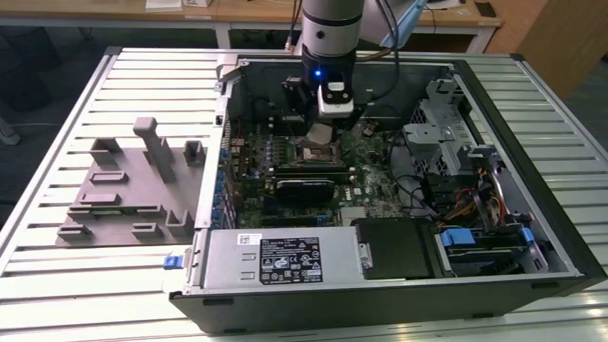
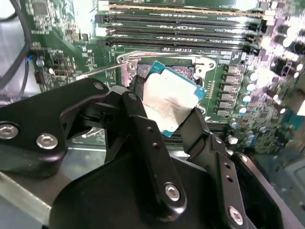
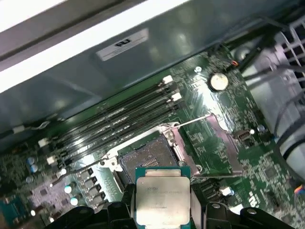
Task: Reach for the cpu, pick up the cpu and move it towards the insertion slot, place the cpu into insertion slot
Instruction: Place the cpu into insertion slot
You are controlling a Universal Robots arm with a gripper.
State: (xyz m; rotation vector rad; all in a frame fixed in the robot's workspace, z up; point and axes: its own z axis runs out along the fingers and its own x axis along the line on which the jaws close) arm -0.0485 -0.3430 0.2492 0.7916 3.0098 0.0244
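**CPU held above the socket, not yet seated**

The gripper (image 2: 164,107) is clenched on the cpu (image 2: 170,102). In the second wrist view its two black fingers (image 2: 193,126) press on opposite edges of the chip. The chip sits near the centre of that frame, with its silvery top facing the camera and its plane tilted against the board. In the first wrist view the cpu (image 3: 162,193) is at the lower centre of the frame. The insertion slot (image 3: 147,160) lies just above it in the picture, with its metal frame open and its dark centre bare.

In the exterior view the arm stands in the upper middle of the frame, inside the open computer case (image 1: 532,214). The cpu (image 1: 320,134) hangs at the gripper tip just over the insertion slot (image 1: 315,153). The grey fixture block (image 1: 133,192) lies at the left on the slatted table (image 1: 57,278), well apart from the case.

I judge that the carrying step is almost finished and the placing step is beginning. The chip seems to be still clear of the socket, though I cannot tell for sure. Placing it calls for bringing the chip flat and square to the socket frame, centring it over the dark opening, and descending gently, because a tilted or shifted chip could catch on the frame.
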